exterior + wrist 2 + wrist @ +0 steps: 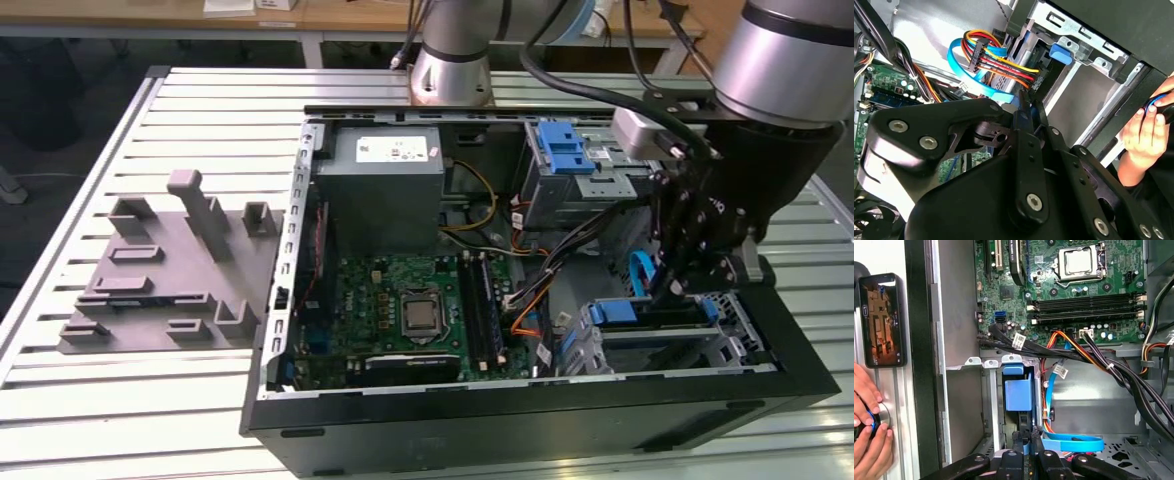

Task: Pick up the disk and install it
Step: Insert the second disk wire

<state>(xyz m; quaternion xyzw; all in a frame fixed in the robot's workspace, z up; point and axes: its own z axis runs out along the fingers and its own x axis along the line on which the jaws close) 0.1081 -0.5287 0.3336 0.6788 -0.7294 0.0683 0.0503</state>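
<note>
Blue-framed disk (1017,395) upright in the bay, pincer (1027,438) clamped on its edge, hand (1145,131) in second wrist view.

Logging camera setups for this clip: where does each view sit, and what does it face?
Exterior view: off the arm, above the table, looking down into the open computer case; the arm and gripper show at the exterior view's right.
First wrist view: on the arm, looking past the gripper at the motherboard; a person's hand shows.
Second wrist view: on the arm, behind the gripper, facing the drive bay.
Shared: both wrist views show a blue cable.
</note>
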